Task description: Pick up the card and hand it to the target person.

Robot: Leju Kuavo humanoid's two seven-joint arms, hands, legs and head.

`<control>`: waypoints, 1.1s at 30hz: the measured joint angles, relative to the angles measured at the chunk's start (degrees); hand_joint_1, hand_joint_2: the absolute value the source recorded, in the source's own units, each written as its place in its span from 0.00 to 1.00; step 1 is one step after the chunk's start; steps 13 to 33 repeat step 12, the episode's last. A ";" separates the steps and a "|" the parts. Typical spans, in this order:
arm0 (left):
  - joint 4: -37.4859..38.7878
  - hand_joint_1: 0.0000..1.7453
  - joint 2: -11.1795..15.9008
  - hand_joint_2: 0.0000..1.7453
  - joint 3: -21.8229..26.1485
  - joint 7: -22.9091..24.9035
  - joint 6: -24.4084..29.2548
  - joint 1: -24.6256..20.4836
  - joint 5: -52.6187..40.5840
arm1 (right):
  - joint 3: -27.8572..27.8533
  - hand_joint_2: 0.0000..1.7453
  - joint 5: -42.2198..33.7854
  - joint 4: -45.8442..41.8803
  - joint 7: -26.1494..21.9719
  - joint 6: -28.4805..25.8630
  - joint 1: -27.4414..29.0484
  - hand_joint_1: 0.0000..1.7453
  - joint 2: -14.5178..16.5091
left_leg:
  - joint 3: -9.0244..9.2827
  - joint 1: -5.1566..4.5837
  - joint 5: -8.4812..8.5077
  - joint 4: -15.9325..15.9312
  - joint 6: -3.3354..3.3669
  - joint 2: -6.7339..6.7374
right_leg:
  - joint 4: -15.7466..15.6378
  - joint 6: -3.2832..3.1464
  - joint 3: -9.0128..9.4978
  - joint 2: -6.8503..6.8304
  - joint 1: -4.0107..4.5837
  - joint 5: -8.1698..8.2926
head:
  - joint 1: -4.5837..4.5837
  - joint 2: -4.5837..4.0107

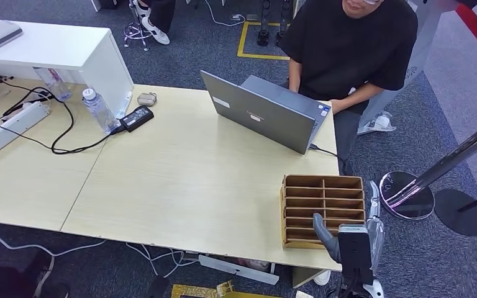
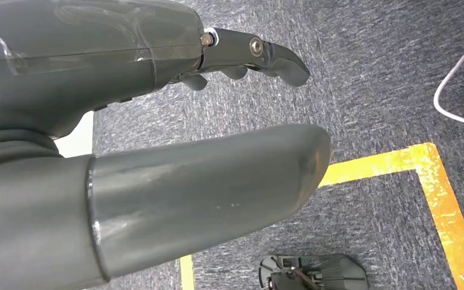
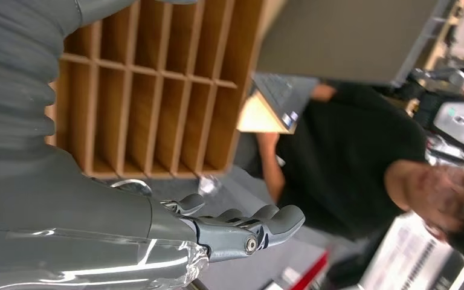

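Head and right wrist views show the laptop (image 1: 267,112); both wrist views show spread, empty hands (image 2: 157,133) (image 3: 217,229).

The right robot hand (image 1: 355,233) hides the near corner of the compartmented brown wooden organiser box (image 1: 323,198); no card can be made out.

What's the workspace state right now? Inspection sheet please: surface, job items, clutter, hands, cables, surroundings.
Surface: light wood table, bare in the middle.
Job's things: wooden slotted rack at the near right corner; no card seen in its slots. Person seated behind an open laptop.
Clutter: water bottle, power adapter, power strip.
Hands: right hand beside the rack, open, holding nothing; left hand over the carpet, holding nothing.
Cables: black cable loops across the far left.
Surroundings: stanchion base on grey carpet.
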 joint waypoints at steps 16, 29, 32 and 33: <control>0.00 0.00 0.13 0.00 0.83 -0.12 0.17 0.17 0.49 | 0.32 1.00 -2.38 4.49 -5.20 0.00 2.07 0.00 1.74 | 0.02 0.00 0.00 0.00 0.00 0.01 | 0.00 0.00 0.00 0.01 0.00 0.00 | 0.00 0.00; 0.00 0.00 0.13 0.00 0.83 -0.12 0.17 0.17 0.49 | 0.32 1.00 -2.38 4.49 -5.20 0.00 2.07 0.00 1.74 | 0.02 0.00 0.00 0.00 0.00 0.01 | 0.00 0.00 0.00 0.01 0.00 0.00 | 0.00 0.00; 0.00 0.00 0.13 0.00 0.83 -0.12 0.17 0.17 0.49 | 0.32 1.00 -2.38 4.49 -5.20 0.00 2.07 0.00 1.74 | 0.02 0.00 0.00 0.00 0.00 0.01 | 0.00 0.00 0.00 0.01 0.00 0.00 | 0.00 0.00; 0.00 0.00 0.13 0.00 0.83 -0.12 0.17 0.17 0.49 | 0.32 1.00 -2.38 4.49 -5.20 0.00 2.07 0.00 1.74 | 0.02 0.00 0.00 0.00 0.00 0.01 | 0.00 0.00 0.00 0.01 0.00 0.00 | 0.00 0.00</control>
